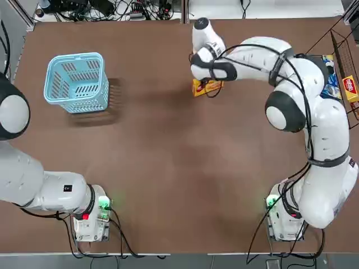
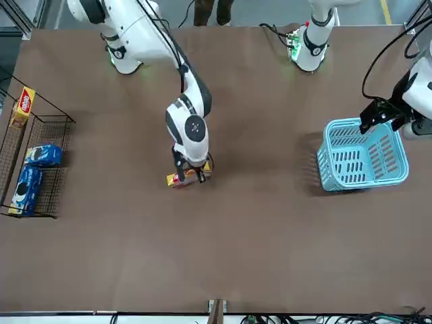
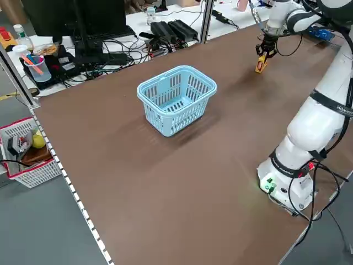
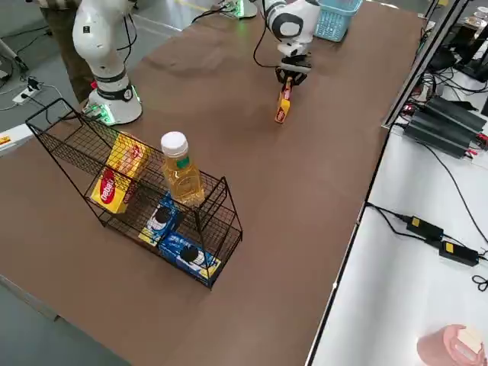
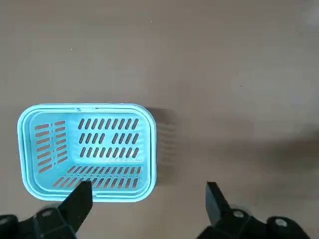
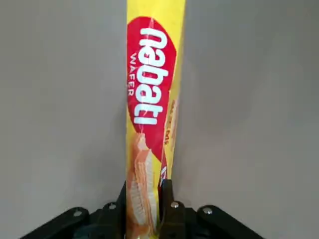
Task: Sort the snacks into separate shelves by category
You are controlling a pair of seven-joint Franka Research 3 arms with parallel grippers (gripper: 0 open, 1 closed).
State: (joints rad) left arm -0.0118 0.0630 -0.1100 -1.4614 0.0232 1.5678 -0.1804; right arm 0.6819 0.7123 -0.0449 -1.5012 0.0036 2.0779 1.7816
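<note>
My right gripper (image 6: 147,199) is shut on the lower end of a yellow-orange wafer packet (image 6: 152,99) with a red oval logo. The packet (image 1: 207,87) stands on edge on the table's far middle, with the gripper (image 2: 189,170) above it. The black wire shelves (image 4: 72,141) stand at the table's right edge. They hold two yellow packets (image 4: 114,187) and two blue packets (image 4: 191,258) side by side on the same tier. My left gripper (image 5: 147,191) hangs open above the table beside the basket, holding nothing.
A light-blue plastic basket (image 1: 76,57) sits at the far left of the table and looks empty inside. A bottle of amber drink (image 4: 181,171) with a white cap stands on the shelves. Bare brown table lies between the packet and the shelves.
</note>
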